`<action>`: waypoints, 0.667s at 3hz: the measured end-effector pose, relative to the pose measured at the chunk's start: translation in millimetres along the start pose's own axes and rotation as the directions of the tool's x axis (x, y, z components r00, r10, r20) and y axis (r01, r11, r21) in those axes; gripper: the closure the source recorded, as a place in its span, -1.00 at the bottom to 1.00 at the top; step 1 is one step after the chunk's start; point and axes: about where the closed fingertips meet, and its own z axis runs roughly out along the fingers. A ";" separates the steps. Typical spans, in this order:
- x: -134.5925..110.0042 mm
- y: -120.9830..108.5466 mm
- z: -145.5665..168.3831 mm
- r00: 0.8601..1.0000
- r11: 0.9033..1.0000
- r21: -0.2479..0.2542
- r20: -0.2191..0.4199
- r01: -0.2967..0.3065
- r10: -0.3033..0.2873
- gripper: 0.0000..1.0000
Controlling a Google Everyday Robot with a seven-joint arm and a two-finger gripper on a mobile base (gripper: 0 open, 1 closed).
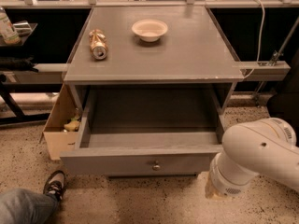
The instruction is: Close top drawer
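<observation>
The top drawer (pixel 140 161) of the grey cabinet is pulled far out toward me, and its deep box is empty. Its flat front carries one small round metal knob (pixel 156 165) at centre. The drawers below it are hidden under it. My white arm (pixel 254 160) fills the lower right, just right of the drawer's front right corner. My gripper is in view, pointing down at the floor.
On the cabinet top (pixel 196 55) lie a crushed can (pixel 97 44) on its side and a white bowl (pixel 149 30). A cardboard box (pixel 60 125) stands against the cabinet's left side. A person's shoe (pixel 55 185) and jeans leg (pixel 23 209) are at the lower left.
</observation>
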 end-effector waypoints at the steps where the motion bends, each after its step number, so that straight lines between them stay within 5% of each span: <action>1: -8.3 -27.7 22.2 1.000 1.000 0.005 0.028 0.010 -0.010 1.00; 2: -15.5 -50.4 43.5 0.998 1.000 -0.003 0.061 0.013 -0.013 1.00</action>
